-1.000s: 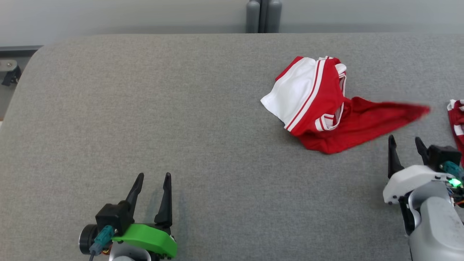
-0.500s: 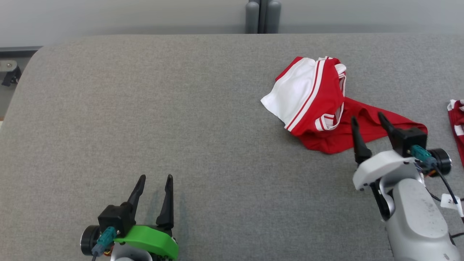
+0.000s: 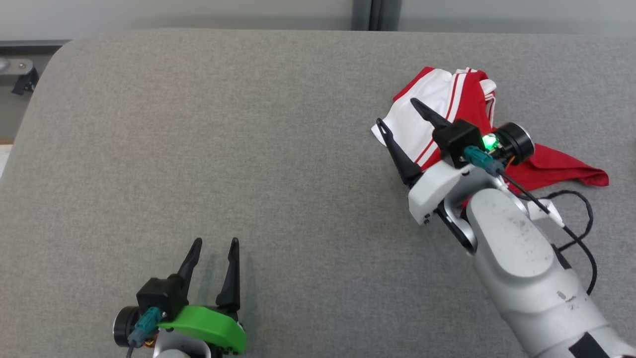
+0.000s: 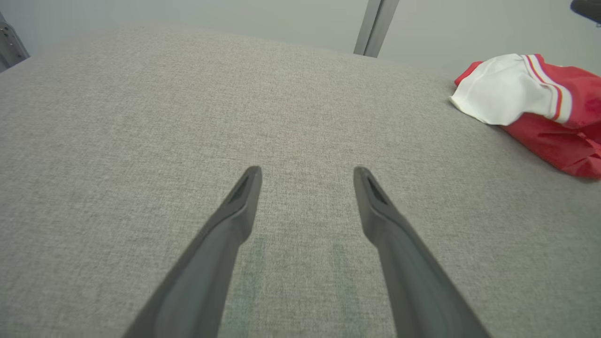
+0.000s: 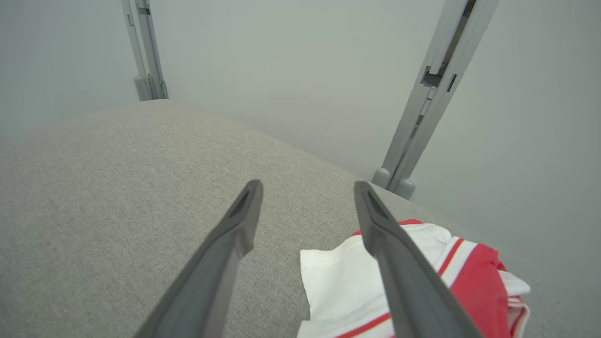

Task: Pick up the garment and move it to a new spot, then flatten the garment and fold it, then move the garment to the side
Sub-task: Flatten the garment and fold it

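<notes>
The garment (image 3: 449, 102) is a crumpled red and white piece with striped trim, lying at the far right of the grey padded table (image 3: 223, 149). A red tail of it (image 3: 561, 171) stretches to the right. My right gripper (image 3: 397, 112) hovers open over the garment's white left part, fingers spread, nothing between them. In the right wrist view the garment (image 5: 338, 286) lies under and right of the right gripper (image 5: 307, 188). My left gripper (image 3: 214, 242) stands open at the near left, far from the garment. The left wrist view has the garment (image 4: 507, 89) at the upper right.
The table's far edge meets a pale wall with a grey post (image 3: 375, 15) behind it. A metal fitting (image 3: 20, 74) sits off the table's left corner. A black cable (image 3: 571, 209) loops beside my right forearm.
My right arm has swung left and forward, from beside the garment's red tail to above its white part. The head camera has shifted. The left gripper has stayed put.
</notes>
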You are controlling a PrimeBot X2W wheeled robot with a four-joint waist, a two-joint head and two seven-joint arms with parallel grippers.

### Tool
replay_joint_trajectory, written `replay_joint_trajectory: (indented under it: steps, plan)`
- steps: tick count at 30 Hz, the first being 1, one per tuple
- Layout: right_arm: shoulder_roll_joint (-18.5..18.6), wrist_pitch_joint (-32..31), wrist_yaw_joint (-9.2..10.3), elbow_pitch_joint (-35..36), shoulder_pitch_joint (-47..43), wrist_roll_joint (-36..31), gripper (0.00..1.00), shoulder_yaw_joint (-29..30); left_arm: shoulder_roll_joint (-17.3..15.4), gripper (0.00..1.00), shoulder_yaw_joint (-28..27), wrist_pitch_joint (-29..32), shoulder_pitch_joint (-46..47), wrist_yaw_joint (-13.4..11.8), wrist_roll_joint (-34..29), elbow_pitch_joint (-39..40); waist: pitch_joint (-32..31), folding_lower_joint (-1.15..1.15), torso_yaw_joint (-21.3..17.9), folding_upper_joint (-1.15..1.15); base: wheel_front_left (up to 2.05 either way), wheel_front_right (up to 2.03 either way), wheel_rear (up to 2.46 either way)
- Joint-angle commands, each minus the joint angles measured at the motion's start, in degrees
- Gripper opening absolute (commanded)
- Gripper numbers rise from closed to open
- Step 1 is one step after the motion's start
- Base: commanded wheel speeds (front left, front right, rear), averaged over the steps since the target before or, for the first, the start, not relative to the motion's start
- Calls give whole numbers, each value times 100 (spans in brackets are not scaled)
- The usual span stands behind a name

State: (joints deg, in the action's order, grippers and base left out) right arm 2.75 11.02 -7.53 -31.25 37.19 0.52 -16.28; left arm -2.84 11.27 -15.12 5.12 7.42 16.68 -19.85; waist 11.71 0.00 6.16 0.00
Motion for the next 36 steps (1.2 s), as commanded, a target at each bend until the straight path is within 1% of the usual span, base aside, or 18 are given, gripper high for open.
replay_joint_trajectory:
  steps: [1, 6, 10, 12, 13, 16, 20, 21, 22, 23, 26, 32, 34, 36]
  plan:
    - [29, -118, 9, -167, 204, -57, 100, -48, -17, 100, 34, -1, 151, 14, 14, -8, 78, 0, 71, 0, 0, 0, 0]
    - [28, -528, 9, -951, 943, -197, 100, -15, -19, 100, 188, -1, 382, 14, 105, -29, 330, 0, 308, 0, 0, 0, 0]
    - [30, -945, 9, -1643, 1352, -323, 100, 8, -17, 100, 316, 0, 515, 14, 170, -87, 554, 0, 516, 0, 0, 0, 0]
    - [35, -1128, 9, -1943, 1498, -228, 100, 114, -19, 100, 354, 0, 568, 14, 211, -107, 671, 0, 612, 0, 0, 0, 0]
    - [38, -1229, 9, -2092, 1583, -339, 100, 135, -17, 100, 366, -1, 593, 14, 234, -109, 728, 0, 650, 0, 0, 0, 0]
    - [32, -1499, 9, -2559, 1659, -465, 100, 371, -17, 100, 379, -1, 656, 14, 299, -119, 881, 0, 772, 0, 0, 0, 0]
    - [33, -1931, 8, -3149, 1475, -426, 100, 399, -16, 100, 398, 0, 671, 9, 300, -143, 932, 0, 849, 0, 0, 0, 0]
    - [43, -1968, 8, -3234, 1419, -383, 72, 396, -16, 100, 388, -1, 672, 9, 290, -149, 933, 0, 851, 0, 0, 0, 0]
    - [50, -1975, 7, -3328, 1360, -354, 4, 384, -15, 100, 374, 0, 672, 9, 264, -159, 926, 0, 847, 0, 0, 0, 0]
    - [48, -1953, 5, -3366, 1344, -346, 0, 371, -15, 100, 366, -1, 675, 9, 251, -161, 920, 0, 841, 0, 0, 0, 0]
    - [54, -1722, 5, -3379, 1345, -310, 0, 369, -16, 100, 354, -1, 692, 9, 203, -163, 875, 0, 792, 0, 0, 0, 0]
    - [34, -864, 5, -3094, 1590, -381, 0, 443, -17, 100, 403, 0, 671, 9, 181, -164, 708, 0, 701, 0, 0, 0, 0]
    - [20, -527, 5, -2930, 1704, -260, 0, 325, -17, 100, 424, -1, 632, 9, 180, -168, 631, 0, 690, 0, 0, 0, 0]
    - [16, -251, 8, -2753, 1837, -73, 0, 69, -17, 100, 435, 0, 583, 9, 185, -185, 552, 0, 686, 0, 0, 0, 0]
